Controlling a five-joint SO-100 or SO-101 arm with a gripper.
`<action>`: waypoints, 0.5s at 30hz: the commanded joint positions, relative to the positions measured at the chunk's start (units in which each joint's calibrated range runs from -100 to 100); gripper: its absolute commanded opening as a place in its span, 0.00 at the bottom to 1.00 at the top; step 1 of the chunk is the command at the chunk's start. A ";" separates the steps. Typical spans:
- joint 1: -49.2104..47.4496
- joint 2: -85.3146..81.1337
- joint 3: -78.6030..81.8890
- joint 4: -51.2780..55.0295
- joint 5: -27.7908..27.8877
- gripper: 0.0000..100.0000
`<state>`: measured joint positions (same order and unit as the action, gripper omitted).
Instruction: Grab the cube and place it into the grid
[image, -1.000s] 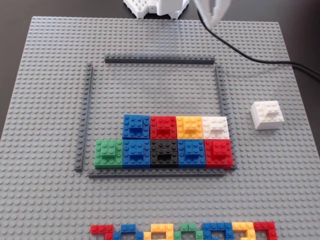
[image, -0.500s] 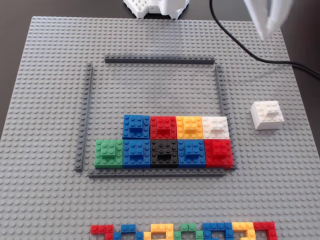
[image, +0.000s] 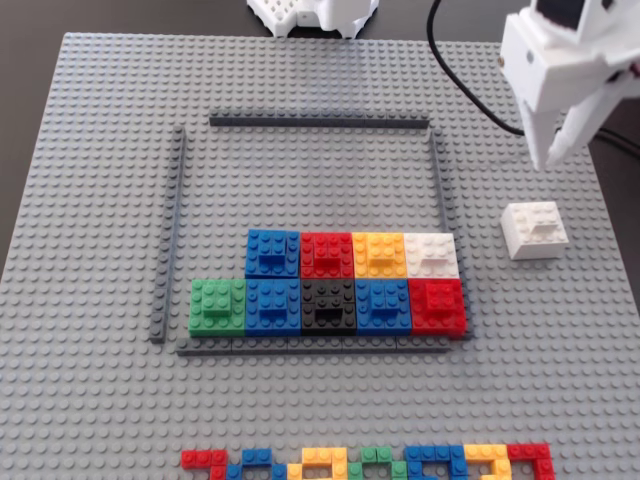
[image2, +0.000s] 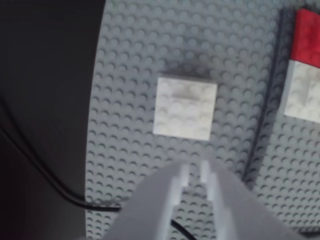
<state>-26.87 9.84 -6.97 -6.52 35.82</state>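
I see the end effector (image2: 194, 172) nearly closed — empty, hovering near the white cube (image2: 185, 107) outside the grid (image: 310, 225).

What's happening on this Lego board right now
A robot arm's gripper hovers above a loose white cube, which sits on the grey baseplate just outside the framed grid in the fixed view. Its fingers look nearly closed and hold nothing. Nine coloured cubes already fill two rows inside the grid, including a green cube.

My wrist view is blurry; the pincer (image2: 194, 175) is cut off below, and the red brick (image2: 307, 37) runs off the right edge.
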 joint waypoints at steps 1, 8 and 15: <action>0.16 2.46 -9.48 1.39 -0.63 0.12; -0.06 7.10 -11.38 1.63 -1.81 0.22; 0.61 9.94 -11.56 0.90 -1.61 0.25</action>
<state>-26.80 20.53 -14.56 -5.10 34.11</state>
